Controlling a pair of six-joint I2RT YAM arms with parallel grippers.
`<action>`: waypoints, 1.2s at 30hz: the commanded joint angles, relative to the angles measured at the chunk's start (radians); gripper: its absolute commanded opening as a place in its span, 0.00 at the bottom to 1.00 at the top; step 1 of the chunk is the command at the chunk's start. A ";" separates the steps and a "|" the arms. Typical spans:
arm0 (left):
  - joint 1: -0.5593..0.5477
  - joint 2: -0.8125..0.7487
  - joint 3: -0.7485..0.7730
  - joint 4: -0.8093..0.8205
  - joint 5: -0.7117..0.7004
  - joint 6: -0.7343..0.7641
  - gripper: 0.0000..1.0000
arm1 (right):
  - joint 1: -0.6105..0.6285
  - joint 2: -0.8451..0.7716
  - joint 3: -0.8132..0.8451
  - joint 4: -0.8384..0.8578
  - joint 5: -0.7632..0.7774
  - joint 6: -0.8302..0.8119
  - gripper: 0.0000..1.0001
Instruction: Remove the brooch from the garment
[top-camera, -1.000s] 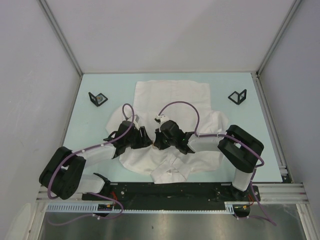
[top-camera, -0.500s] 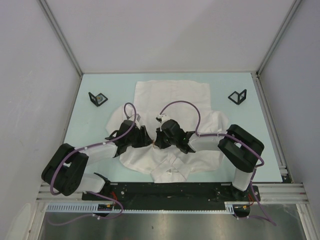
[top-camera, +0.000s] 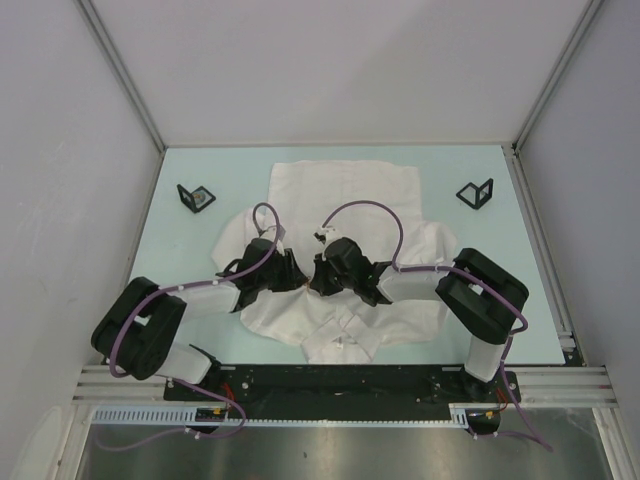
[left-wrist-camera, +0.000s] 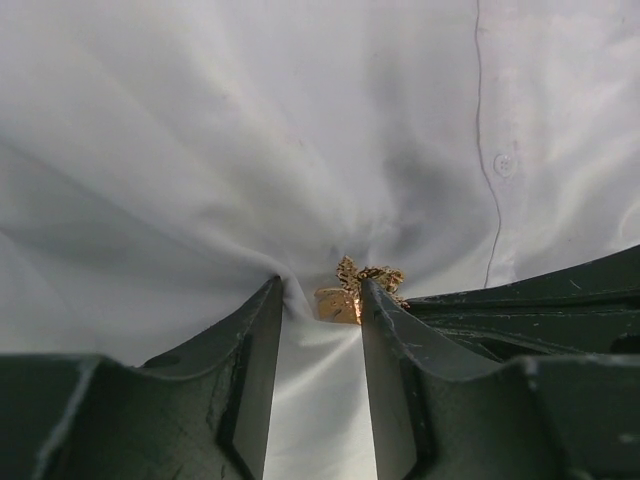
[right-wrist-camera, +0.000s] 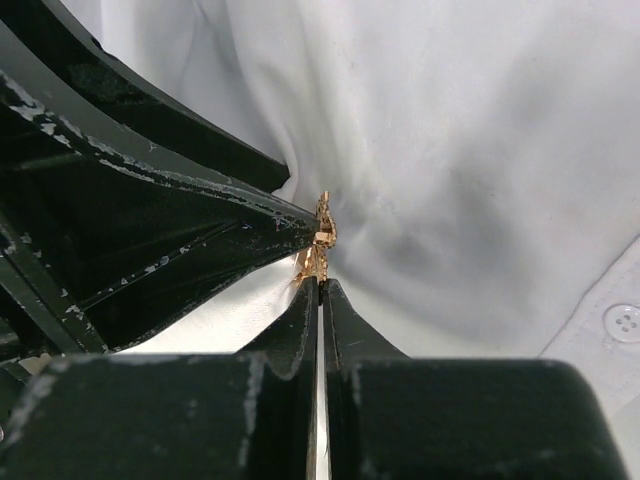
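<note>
The white garment (top-camera: 340, 190) lies spread on the pale table, collar toward the arms. The small gold brooch (top-camera: 304, 284) sits on its chest, where both grippers meet. In the left wrist view the brooch (left-wrist-camera: 362, 283) lies at the fingertips of my left gripper (left-wrist-camera: 320, 290), whose jaws stand a little apart with a fold of the garment (left-wrist-camera: 250, 150) bunched between them; creases radiate from there. My right gripper (right-wrist-camera: 320, 283) is shut, with the brooch's (right-wrist-camera: 322, 235) lower edge pinched at its tips. The left fingers (right-wrist-camera: 180, 200) touch the brooch from the left.
Two small black triangular stands (top-camera: 196, 197) (top-camera: 475, 192) sit on the table (top-camera: 180, 250) at the back left and back right. White walls enclose the sides and back. The arm rail (top-camera: 350, 385) runs along the near edge. A shirt button (left-wrist-camera: 504, 164) lies right of the brooch.
The left arm's elbow and forearm have shifted a little to the right and forward. Both grippers have stayed together at the brooch. The garment has hardly moved.
</note>
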 joint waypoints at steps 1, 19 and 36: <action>-0.010 0.019 -0.043 -0.096 -0.066 0.031 0.41 | 0.016 0.002 0.004 0.054 -0.054 0.006 0.00; -0.010 -0.287 -0.030 -0.278 -0.069 -0.004 0.68 | 0.019 -0.002 0.004 0.048 -0.036 0.004 0.00; -0.006 -0.315 -0.193 -0.148 -0.188 -0.176 0.58 | 0.145 -0.018 0.108 -0.209 0.331 -0.089 0.00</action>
